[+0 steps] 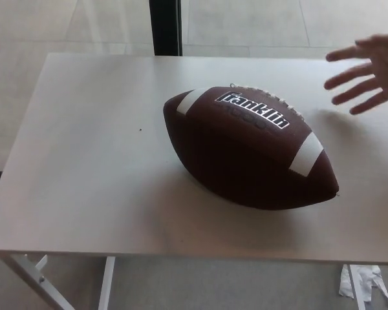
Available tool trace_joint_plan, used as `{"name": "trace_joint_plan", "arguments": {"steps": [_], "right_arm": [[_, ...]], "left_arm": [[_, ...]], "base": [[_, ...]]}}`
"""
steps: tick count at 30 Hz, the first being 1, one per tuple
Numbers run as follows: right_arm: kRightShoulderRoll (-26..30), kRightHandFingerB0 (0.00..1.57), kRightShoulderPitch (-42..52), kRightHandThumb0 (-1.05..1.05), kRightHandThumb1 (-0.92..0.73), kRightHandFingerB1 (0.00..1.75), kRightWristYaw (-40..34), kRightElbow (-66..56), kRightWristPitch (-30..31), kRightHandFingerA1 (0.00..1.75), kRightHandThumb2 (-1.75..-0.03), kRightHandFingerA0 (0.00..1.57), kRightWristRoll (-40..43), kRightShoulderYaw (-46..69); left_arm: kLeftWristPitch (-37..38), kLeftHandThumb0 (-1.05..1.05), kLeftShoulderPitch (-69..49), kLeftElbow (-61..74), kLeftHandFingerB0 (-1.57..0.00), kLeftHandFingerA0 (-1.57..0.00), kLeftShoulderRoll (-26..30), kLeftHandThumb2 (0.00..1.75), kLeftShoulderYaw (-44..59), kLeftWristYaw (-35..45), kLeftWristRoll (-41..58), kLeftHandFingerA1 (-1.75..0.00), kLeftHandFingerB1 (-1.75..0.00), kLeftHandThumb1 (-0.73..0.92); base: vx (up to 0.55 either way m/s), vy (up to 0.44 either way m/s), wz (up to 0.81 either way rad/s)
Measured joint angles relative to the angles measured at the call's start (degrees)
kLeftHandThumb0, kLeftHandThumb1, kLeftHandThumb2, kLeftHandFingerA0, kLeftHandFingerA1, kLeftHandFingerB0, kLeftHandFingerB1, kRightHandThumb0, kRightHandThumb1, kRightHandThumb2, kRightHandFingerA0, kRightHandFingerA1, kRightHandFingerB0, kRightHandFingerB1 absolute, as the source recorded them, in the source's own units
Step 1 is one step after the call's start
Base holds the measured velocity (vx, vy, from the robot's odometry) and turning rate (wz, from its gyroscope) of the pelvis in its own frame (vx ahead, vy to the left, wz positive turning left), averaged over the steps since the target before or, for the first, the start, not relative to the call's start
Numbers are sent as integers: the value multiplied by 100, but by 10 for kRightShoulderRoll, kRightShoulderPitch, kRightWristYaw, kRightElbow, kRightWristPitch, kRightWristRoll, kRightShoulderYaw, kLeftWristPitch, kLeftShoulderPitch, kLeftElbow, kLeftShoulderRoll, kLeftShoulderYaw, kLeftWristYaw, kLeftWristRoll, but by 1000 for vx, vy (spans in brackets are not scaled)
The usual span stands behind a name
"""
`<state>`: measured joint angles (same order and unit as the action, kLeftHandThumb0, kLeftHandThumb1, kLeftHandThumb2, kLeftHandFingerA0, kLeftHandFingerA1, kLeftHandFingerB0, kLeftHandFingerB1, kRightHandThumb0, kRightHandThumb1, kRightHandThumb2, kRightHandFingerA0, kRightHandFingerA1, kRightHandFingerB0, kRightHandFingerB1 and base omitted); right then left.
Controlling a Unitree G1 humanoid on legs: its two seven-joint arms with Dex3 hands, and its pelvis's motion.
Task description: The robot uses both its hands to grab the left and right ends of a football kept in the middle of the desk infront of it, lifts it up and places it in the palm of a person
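1. Pale wood desk (77,194), near edge bare; neither robot hand in view, so their state can't be told.
2. Brown Franklin football (249,150) rests mid-desk, angled, ends free for grabbing.
3. Person's hand (368,72), fingers spread, hovers far right, likely awaiting delivery.

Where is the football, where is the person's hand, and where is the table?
football (246,155), head view, middle of its brown side.
person's hand (375,68), head view, base of the spread fingers.
table (84,161), head view, bare top left of the ball.
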<state>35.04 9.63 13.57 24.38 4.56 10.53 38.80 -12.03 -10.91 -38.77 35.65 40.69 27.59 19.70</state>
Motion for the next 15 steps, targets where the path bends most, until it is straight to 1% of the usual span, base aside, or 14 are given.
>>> {"name": "trace_joint_plan", "arguments": {"steps": [1, 2, 3, 5, 6, 7, 8, 9, 10, 11, 12, 13, 14, 15], "right_arm": [[-1, 0, -8, -87, -92, 12, -3, -17, 7, 52, -74, 19, 5, 6], [-1, 0, -14, -91, -80, 9, -6, -30, 13, 70, -117, 32, 9, 11], [-2, 10, -23, -95, -92, 21, -10, -47, 21, 51, -77, 30, 14, 18], [-9, 10, -50, -95, -92, 21, -19, -83, 34, 51, -77, 30, 22, 21], [-12, 12, -59, -100, -79, 29, -22, -93, 38, 47, -88, 27, 24, 20], [-18, 8, -77, -96, -75, 39, -28, -117, 47, 54, -114, 21, 28, 19], [-23, 8, -92, -96, -75, 39, -33, -137, 52, 54, -114, 21, 31, 16], [-28, 8, -102, -94, -71, 47, -36, -151, 56, 60, -112, 21, 34, 13], [-36, 14, -115, -96, -69, 54, -40, -169, 62, 63, -110, 26, 37, 8], [-44, 18, -125, -101, -89, 50, -42, -186, 66, 61, -67, 30, 39, 1], [-52, 14, -132, -95, -67, 49, -44, -202, 70, 54, -108, 22, 42, -5], [-58, 14, -137, -95, -67, 49, -45, -211, 72, 54, -108, 22, 43, -9], [-74, 17, -147, -97, -89, 32, -50, -236, 81, 42, -68, 27, 47, -22], [-87, 7, -152, -90, -70, 38, -54, -254, 86, 49, -110, 19, 50, -30]], "left_arm": [[-4, -93, 18, 10, -17, -38, 12, 66, 6, -2, 3, -94, -67, 85], [-8, -96, 32, 18, -31, -44, 22, 102, 10, -3, 6, -72, -67, 54], [-11, -102, 51, 28, -43, -48, 35, 100, 14, -5, 9, -70, -67, 50], [-18, -102, 96, 46, -43, -48, 51, 100, 13, -6, 14, -70, -67, 50], [-20, -100, 110, 53, -24, -30, 55, 64, 12, -6, 15, -60, -55, 78], [-24, -92, 137, 72, -15, -21, 61, 103, 8, -6, 18, -57, -52, 61], [-27, -92, 158, 93, -15, -21, 65, 103, 2, -7, 19, -57, -52, 61], [-30, -87, 172, 109, -8, -15, 66, 68, -3, -7, 20, -44, -34, 91], [-34, -77, 192, 131, -1, -2, 66, 115, -12, -9, 20, -48, -37, 71], [-39, -81, 209, 154, -3, -5, 66, 115, -23, -11, 21, -47, -35, 76], [-44, -80, 224, 173, -2, -6, 65, 77, -35, -13, 21, -40, -29, 92], [-46, -80, 233, 184, -2, -6, 64, 77, -42, -15, 20, -40, -29, 92], [-53, -80, 258, 210, 0, -11, 59, 117, -64, -18, 19, -53, -38, 77], [-58, -82, 274, 226, -5, -13, 54, 77, -82, -21, 18, -45, -31, 92]], "base": [[0, 0, 0], [0, 0, 0], [0, 0, 0], [0, 0, 0], [0, 0, 0], [0, 0, 0], [0, 0, 0], [0, 0, 0], [0, 0, 0], [0, 0, 0], [0, 0, 0], [0, 0, 0], [0, 0, 0], [0, 0, 0]]}}
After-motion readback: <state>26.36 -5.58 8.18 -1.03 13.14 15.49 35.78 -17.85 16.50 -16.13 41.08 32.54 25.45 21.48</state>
